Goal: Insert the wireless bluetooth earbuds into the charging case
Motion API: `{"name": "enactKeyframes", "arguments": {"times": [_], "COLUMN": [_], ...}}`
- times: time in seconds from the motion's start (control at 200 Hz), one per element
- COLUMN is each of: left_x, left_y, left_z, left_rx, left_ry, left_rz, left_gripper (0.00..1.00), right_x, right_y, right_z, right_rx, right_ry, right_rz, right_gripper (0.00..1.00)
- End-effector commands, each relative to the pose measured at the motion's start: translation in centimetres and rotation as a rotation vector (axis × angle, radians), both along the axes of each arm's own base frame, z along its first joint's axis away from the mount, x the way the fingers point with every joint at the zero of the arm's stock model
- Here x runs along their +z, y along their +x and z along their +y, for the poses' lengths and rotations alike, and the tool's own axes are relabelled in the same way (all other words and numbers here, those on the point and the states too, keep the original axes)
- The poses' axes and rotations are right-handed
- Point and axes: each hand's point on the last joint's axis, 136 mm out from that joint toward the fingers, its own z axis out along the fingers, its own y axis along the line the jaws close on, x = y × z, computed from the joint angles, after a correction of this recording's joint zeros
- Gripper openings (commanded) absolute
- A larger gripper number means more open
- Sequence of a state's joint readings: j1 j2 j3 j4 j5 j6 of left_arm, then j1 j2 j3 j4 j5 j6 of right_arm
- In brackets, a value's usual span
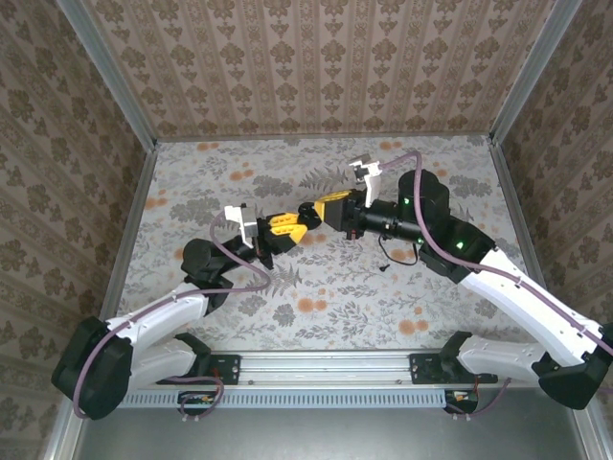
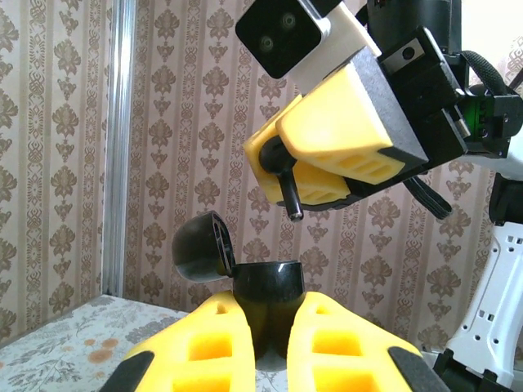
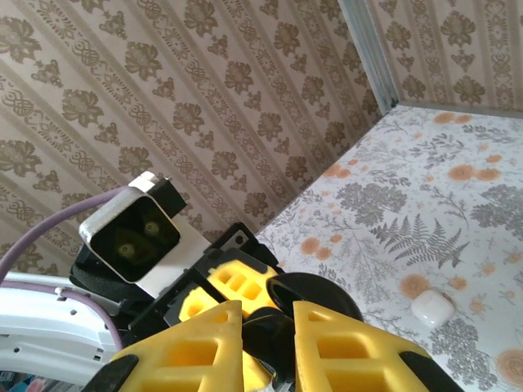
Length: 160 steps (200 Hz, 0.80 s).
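My left gripper (image 2: 268, 304) is shut on the charging case (image 2: 265, 286), a glossy black round cup held upright above the table. Its hinged lid (image 2: 200, 245) is swung open to the left. Just above the case's open mouth, my right gripper (image 2: 276, 157) is shut on a black earbud (image 2: 284, 184), whose stem points down at the case without touching it. In the right wrist view the earbud (image 3: 271, 336) shows dark between my right gripper (image 3: 267, 317) fingers, with the case lid (image 3: 327, 292) just beyond. From above, the left gripper (image 1: 297, 231) and right gripper (image 1: 316, 212) meet tip to tip mid-table.
A small white rounded box (image 3: 431, 309) lies closed on the floral table (image 3: 458, 204). A tiny black piece (image 1: 383, 267) lies on the table beside the right arm. Patterned walls with metal posts enclose the table on three sides.
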<state>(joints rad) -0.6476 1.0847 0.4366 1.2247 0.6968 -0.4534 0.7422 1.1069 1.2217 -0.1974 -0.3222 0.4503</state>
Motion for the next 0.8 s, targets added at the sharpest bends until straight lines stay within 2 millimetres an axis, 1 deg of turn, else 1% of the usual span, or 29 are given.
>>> {"name": "enactKeyframes", "arguments": {"times": [0.0,0.28,0.405,0.485,0.655,0.795], "left_x": [2.5,2.6,2.5,2.4,2.5,2.6], "left_y": [-0.9,-0.8,-0.8,-0.8,-0.8,-0.8], "left_z": [0.1,-0.3,-0.6,-0.7,-0.9,-0.8], "left_rx": [-0.029,-0.04,-0.052,-0.053,-0.055,-0.055], "left_ry": [-0.051,-0.046,-0.04,-0.039,-0.039,-0.042], "left_rz": [-0.069,-0.066,-0.064,-0.063,-0.064,-0.068], "left_gripper": [0.0,0.0,0.0,0.0,0.0,0.0], "right_x": [2.2,0.9,0.8,0.7,-0.4,-0.9], "right_y": [-0.7,-0.3,-0.1,0.1,0.4,0.5], "right_z": [0.7,1.3,1.4,1.4,1.4,1.2], "right_rx": [0.047,0.052,0.048,0.042,0.029,0.021], "right_ry": [0.039,0.012,0.008,0.002,-0.038,-0.054], "right_rz": [-0.048,-0.034,-0.036,-0.04,-0.034,-0.033], "right_gripper": [0.17,0.17,0.16,0.16,0.16,0.16]}}
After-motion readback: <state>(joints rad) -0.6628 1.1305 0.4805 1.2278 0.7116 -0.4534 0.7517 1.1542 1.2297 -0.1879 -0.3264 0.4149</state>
